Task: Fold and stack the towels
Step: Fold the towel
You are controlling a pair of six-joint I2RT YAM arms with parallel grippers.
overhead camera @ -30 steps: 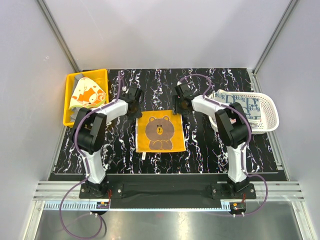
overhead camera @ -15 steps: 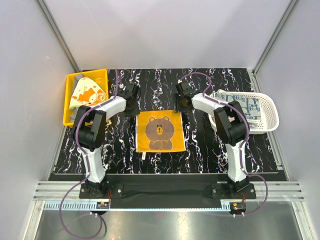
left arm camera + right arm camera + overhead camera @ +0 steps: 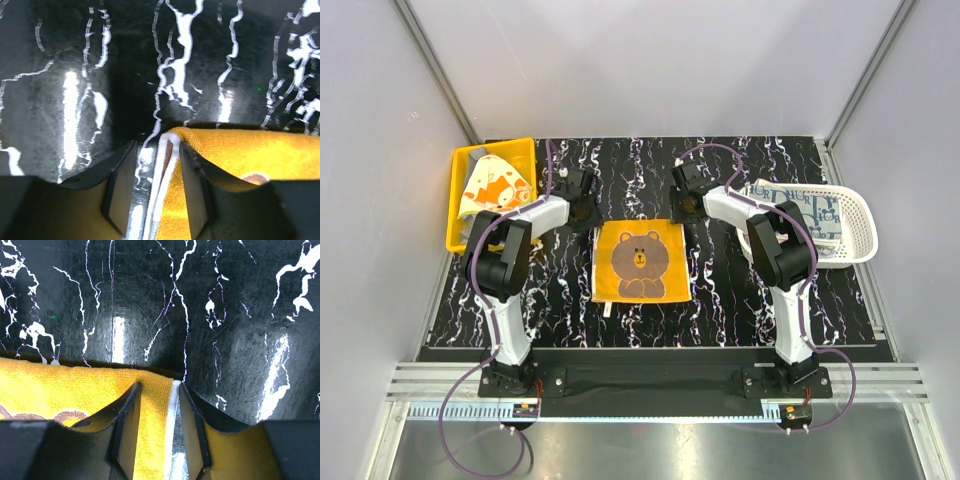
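An orange-yellow towel (image 3: pixel 640 262) with a brown bear print lies flat in the middle of the black marbled table. My left gripper (image 3: pixel 587 213) is open at the towel's far left corner. In the left wrist view (image 3: pixel 157 187) its jaws straddle the white-hemmed corner of the towel (image 3: pixel 250 155) without closing on it. My right gripper (image 3: pixel 680 210) is open at the far right corner. In the right wrist view (image 3: pixel 159 427) its jaws straddle the hem of the towel (image 3: pixel 60 390). A blue-white patterned towel (image 3: pixel 800 205) lies in the white basket.
A yellow bin (image 3: pixel 453 215) at the far left holds an orange-and-white cloth (image 3: pixel 492 185). The white slotted basket (image 3: pixel 865 228) stands at the right edge. Grey walls enclose the table on three sides.
Both grippers have shifted slightly toward the far side. The towel's far edge now lies a little farther back and flatter.
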